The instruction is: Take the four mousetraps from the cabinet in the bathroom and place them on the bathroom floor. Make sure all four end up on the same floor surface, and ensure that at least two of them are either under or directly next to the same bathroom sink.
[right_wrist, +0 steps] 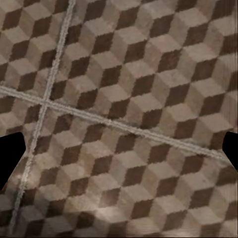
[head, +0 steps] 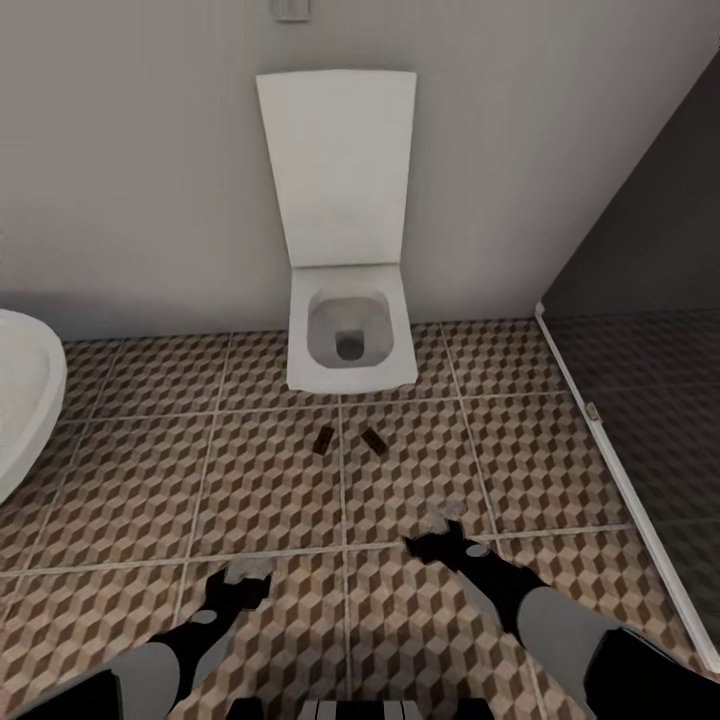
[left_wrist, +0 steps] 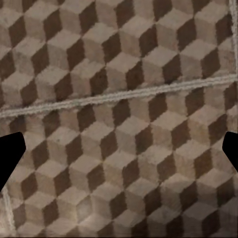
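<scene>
Two traps (head: 348, 439) lying ahead of both grippers, by toilet (head: 350, 340); right gripper (head: 440, 530) nearer; left gripper (head: 245, 578) and right spread, empty.

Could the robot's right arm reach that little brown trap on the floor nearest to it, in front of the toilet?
Probably yes. The right gripper hangs over bare bathroom floor, and nothing lies between it and the right-hand mousetrap before the toilet. It would need to stretch forward.
</scene>
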